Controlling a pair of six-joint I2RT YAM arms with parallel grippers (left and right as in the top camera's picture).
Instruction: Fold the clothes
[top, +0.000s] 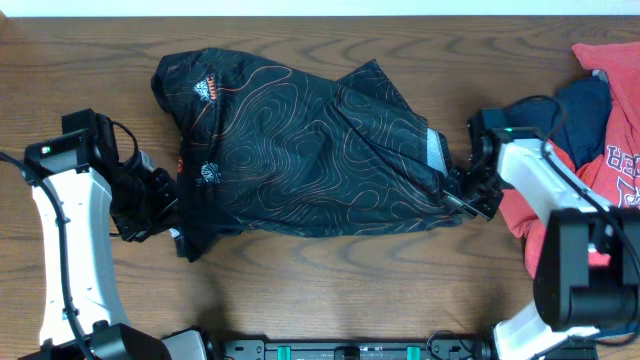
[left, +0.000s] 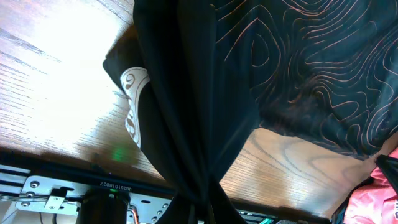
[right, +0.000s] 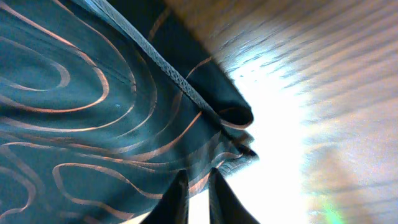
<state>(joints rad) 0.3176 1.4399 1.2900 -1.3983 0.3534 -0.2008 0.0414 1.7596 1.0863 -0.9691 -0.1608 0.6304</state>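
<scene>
Black jersey (top: 300, 150) lies spread across the centre of the worktop (top: 350, 290), crumpled, its orange contour lines facing up. It sits between the two claws.

Left claw (top: 165, 207) is at the jersey's lower-left edge. In the wrist view taut folds converge into it. It is closed on the cloth, which covers its fingers.

Right claw (top: 465, 195) is at the jersey's right edge. Its fingers (right: 177, 199) are nearly together but opening, with no cloth pinched between them.

Red T-shirt (top: 610, 60) and navy T-shirt (top: 580, 105) are heaped at the worktop's right end, behind the right arm.
</scene>
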